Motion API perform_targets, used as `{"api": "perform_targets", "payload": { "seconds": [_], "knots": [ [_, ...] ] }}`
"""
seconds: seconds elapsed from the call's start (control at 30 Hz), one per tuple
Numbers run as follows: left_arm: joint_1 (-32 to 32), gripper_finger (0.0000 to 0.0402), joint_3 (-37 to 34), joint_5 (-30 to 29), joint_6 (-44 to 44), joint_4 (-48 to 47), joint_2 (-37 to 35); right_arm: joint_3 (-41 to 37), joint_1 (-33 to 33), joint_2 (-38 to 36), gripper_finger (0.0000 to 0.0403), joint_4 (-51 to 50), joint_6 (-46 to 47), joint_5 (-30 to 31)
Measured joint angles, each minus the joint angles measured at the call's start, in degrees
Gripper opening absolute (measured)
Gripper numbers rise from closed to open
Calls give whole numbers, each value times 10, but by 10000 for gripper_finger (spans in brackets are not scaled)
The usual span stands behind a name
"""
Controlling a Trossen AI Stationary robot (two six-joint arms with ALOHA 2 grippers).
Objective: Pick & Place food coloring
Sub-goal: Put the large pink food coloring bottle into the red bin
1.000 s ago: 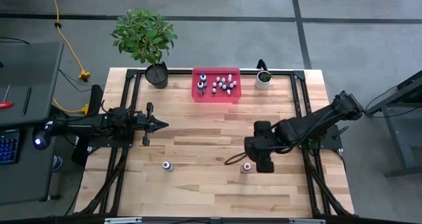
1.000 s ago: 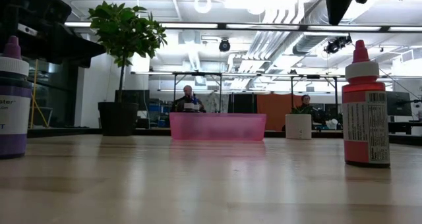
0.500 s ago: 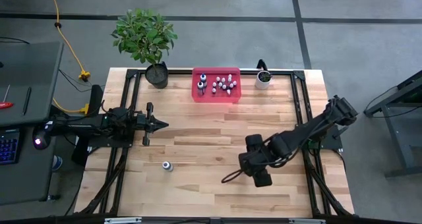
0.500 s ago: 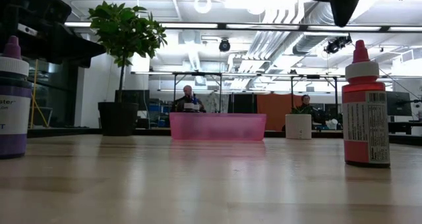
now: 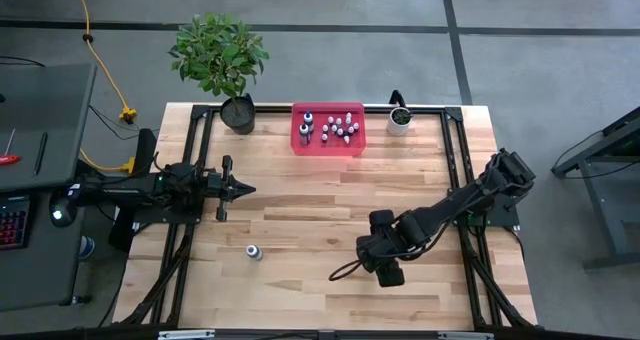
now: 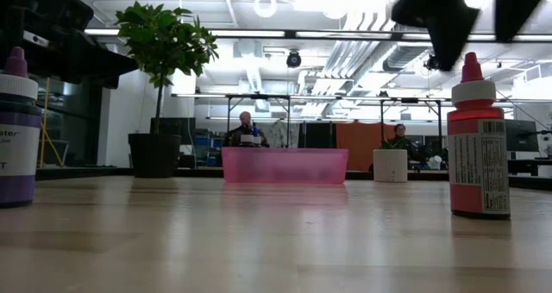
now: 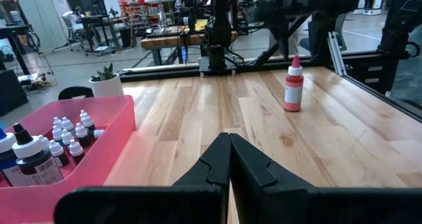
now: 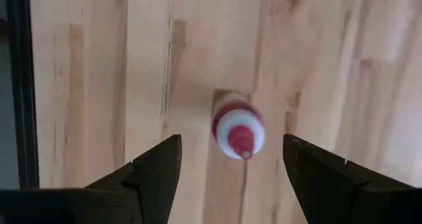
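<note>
A red food coloring bottle [image 8: 238, 129] with a white collar and red tip stands upright on its base on the wooden table, right of the middle; it also shows in the low view [image 6: 478, 146]. My right gripper [image 8: 231, 142] hangs open above it, pointing down, one finger on either side of its tip [image 6: 483, 21] without touching. In the high view the gripper [image 5: 380, 262] hides the bottle. A purple bottle [image 5: 254, 252] stands near the table's front left. Several small bottles sit in the pink tray [image 5: 298, 142] at the far edge. My left gripper [image 5: 240, 189] waits shut at the left.
A large potted plant [image 5: 225, 65] stands at the far left corner. A small white plant pot [image 5: 399, 121] sits right of the tray. Black frame rails run along the table's sides [image 5: 462, 180]. People sit in the room beyond the table.
My right gripper has come down and moved toward the table's near edge and a little left, now standing over the red bottle and hiding it from above. Its fingers stay open. The bottles have not moved.
</note>
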Motion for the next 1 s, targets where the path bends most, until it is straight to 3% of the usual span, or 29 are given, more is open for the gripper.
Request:
{"api": "perform_targets", "payload": {
  "seconds": [0.17, 0.67, 1.0],
  "knots": [
    [0, 0, 0, 0, 0, 0, 0, -41, 0, 0, 252, 35, 24, -32],
    [0, 0, 0, 0, 0, 0, 0, -48, 0, -1, 249, 44, 46, 26],
    [0, 0, 0, 0, 0, 0, 0, -48, 0, -1, 248, 41, 44, 27]
  ]
}}
